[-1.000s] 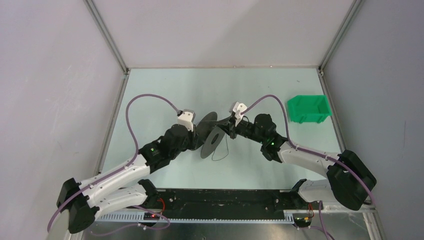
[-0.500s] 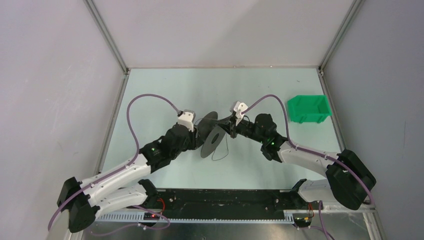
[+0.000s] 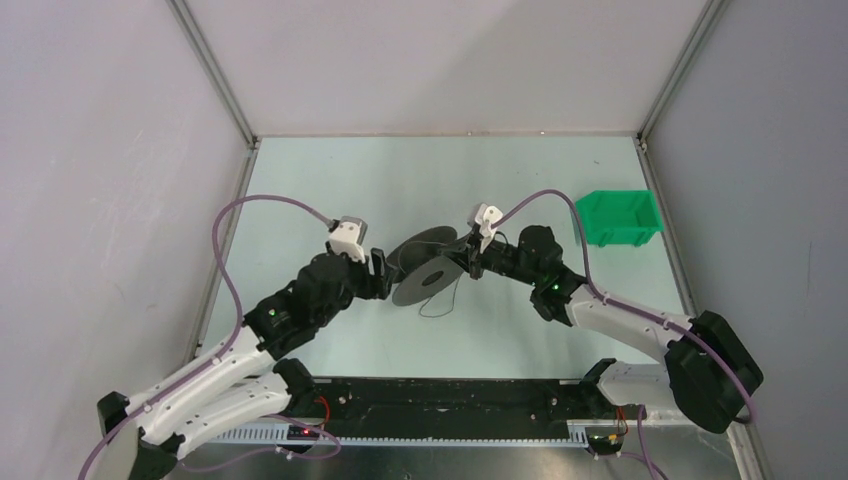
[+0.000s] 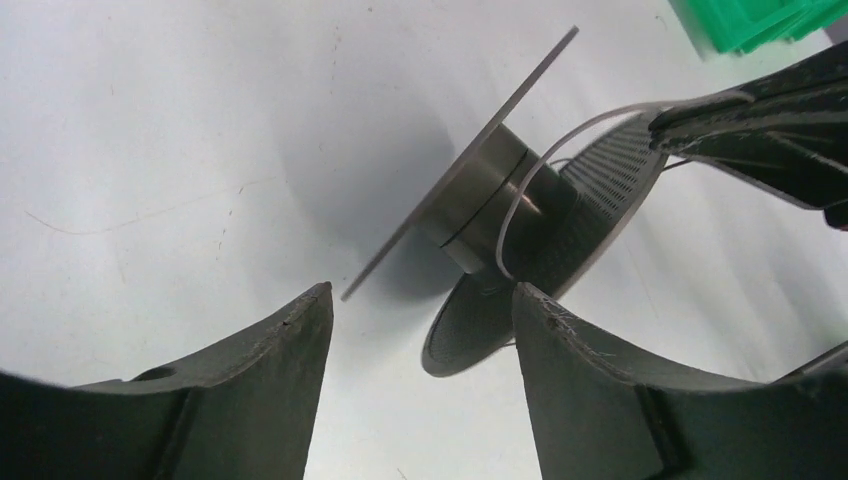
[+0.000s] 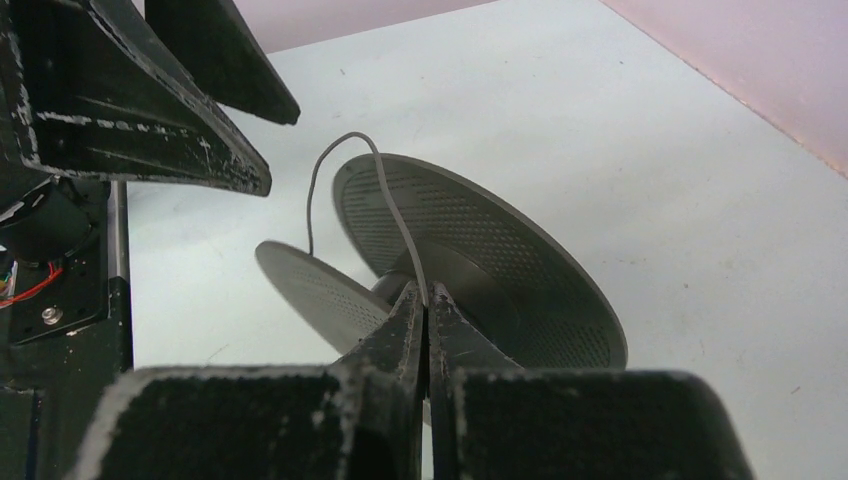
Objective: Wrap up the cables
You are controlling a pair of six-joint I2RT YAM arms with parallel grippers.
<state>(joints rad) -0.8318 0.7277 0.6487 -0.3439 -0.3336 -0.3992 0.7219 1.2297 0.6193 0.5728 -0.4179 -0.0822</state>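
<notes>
A dark grey spool (image 3: 425,268) rests tilted on the table between my two grippers. It also shows in the left wrist view (image 4: 500,200) and the right wrist view (image 5: 480,250). The thin cable (image 5: 340,165) arcs over the spool's flange to its core, and a loose loop (image 3: 441,305) lies on the table below the spool. My right gripper (image 3: 468,262) is shut on the cable (image 4: 530,170) just right of the spool, its fingertips (image 5: 408,312) pinching it. My left gripper (image 3: 385,268) is open and empty, just left of the spool, not touching it (image 4: 420,295).
A green bin (image 3: 617,217) stands at the right side of the table, and its corner shows in the left wrist view (image 4: 750,20). Grey enclosure walls close in the table on the left, back and right. The black base rail runs along the near edge.
My left gripper has let go of the spool and risen, open. The spool now lies at a flatter tilt. My right gripper has shifted slightly right, still holding the cable.
</notes>
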